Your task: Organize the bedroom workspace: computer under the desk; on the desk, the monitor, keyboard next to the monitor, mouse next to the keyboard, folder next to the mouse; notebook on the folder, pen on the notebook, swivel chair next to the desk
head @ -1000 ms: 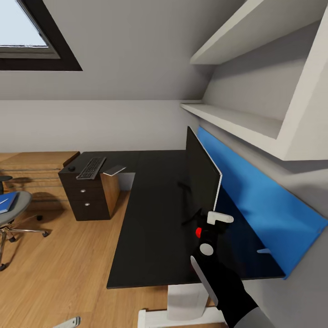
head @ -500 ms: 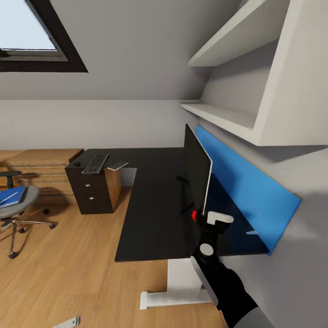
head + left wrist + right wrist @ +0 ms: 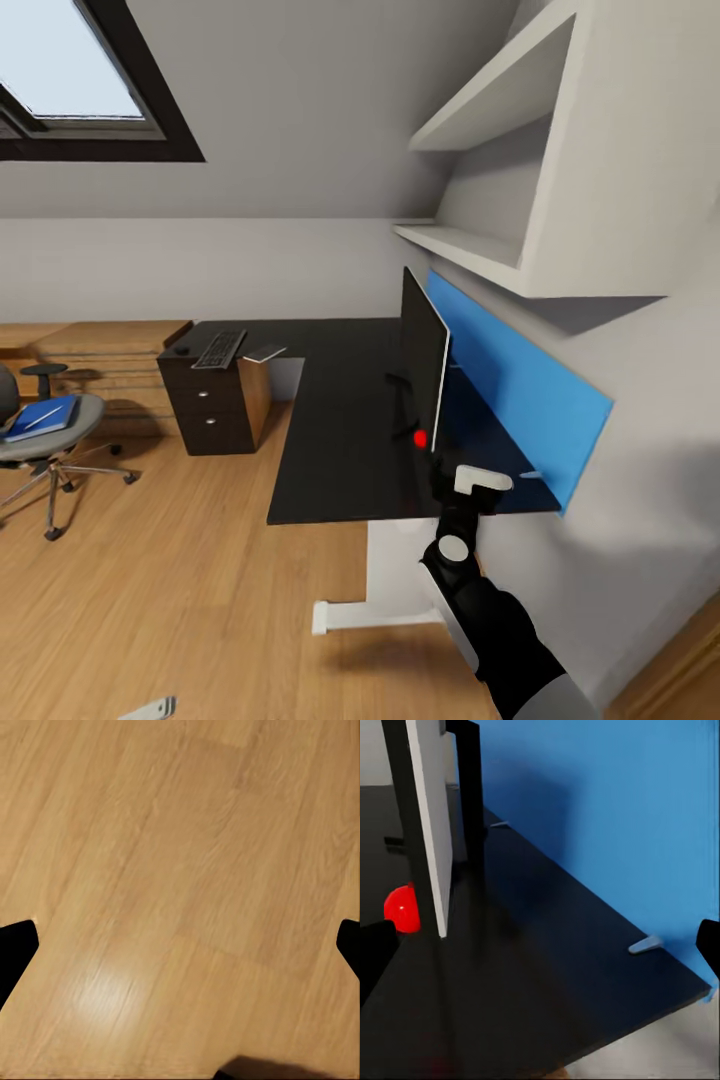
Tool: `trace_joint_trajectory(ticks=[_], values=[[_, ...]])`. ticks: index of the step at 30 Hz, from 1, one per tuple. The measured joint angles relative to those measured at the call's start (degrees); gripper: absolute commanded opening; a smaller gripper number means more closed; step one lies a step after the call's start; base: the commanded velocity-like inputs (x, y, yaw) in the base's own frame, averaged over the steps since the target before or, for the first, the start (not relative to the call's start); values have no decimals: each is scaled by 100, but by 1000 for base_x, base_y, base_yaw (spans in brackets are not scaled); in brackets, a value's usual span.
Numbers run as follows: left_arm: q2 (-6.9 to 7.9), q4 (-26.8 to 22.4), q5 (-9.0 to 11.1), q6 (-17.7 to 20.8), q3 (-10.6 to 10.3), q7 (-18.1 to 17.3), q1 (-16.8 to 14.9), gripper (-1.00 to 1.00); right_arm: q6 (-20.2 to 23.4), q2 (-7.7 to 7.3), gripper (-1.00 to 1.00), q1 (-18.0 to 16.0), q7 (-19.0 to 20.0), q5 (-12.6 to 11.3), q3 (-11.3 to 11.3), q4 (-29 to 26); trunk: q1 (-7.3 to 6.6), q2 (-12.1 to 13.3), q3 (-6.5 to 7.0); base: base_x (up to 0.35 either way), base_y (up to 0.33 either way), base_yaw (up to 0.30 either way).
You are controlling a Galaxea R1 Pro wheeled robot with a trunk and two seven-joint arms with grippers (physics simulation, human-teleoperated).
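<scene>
Head view: the monitor (image 3: 424,370) stands edge-on at centre on the desk (image 3: 330,440); the folder (image 3: 38,416) lies on the swivel chair (image 3: 45,425) at left. Right wrist view: the right gripper (image 3: 540,949), spread and empty, could topple the screen. Left wrist view: the left gripper (image 3: 180,949), probably open, hangs over the wooden floor (image 3: 180,870).

My right gripper (image 3: 470,490) hangs at the near edge of the desk (image 3: 340,440), fingers spread wide. At twelve o'clock the monitor (image 3: 424,372) stands edge-on and blocks the way ahead. At one o'clock, between it and the blue panel (image 3: 520,400), runs a narrow bare lane of desktop. From nine to eleven o'clock the black top lies open but for a red ball beside the monitor. Shelves (image 3: 470,250) overhang the panel.
</scene>
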Motion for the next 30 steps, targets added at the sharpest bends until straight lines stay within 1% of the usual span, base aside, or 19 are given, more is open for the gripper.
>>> trace_joint_trajectory(ticks=[7,9,13,14,19,21,23,24,26,27,29,30], values=[[8,63,0,3,0,-3,0,100,19,6,100,0,-2,-50,5,94,0,0,0,-336,0,0],[8,73,0,4,0,-14,0,100,-4,16,100,0,11,-215,9,436,0,0,0,-336,0,0],[5,74,0,0,0,-18,0,100,-78,25,100,3,31,-423,22,836,0,0,0,-336,0,0],[3,74,3,-3,0,-17,0,100,-140,29,100,6,35,-489,31,1018,0,0,0,-336,0,0],[1,74,16,-15,6,-23,2,100,-349,29,100,8,84,-578,35,1572,0,0,0,-331,0,0],[-3,69,20,-21,7,-25,1,100,-387,28,100,18,187,-590,36,1813,-1,0,0,-227,0,0],[-6,54,22,-25,8,-23,0,100,-408,37,100,39,386,-595,37,2087,-2,0,0,-119,0,0],[-5,40,26,-29,9,-21,0,100,-427,46,100,59,551,-598,36,2272,-2,0,0,-75,0,0],[-3,31,28,-31,12,-20,0,100,-474,56,100,74,722,-596,35,2474,-2,-1,0,-49,0,0],[-1,24,30,-33,13,-19,0,100,-559,60,100,89,859,-595,27,2678,-2,-1,0,-31,0,0],[-1,19,31,-33,15,-19,0,100,-689,61,100,99,958,-595,26,2906,-3,0,0,-20,0,0],[0,16,31,-37,17,-18,0,100,-851,62,100,106,1018,-600,24,3146,-3,0,-1,-13,0,0]])
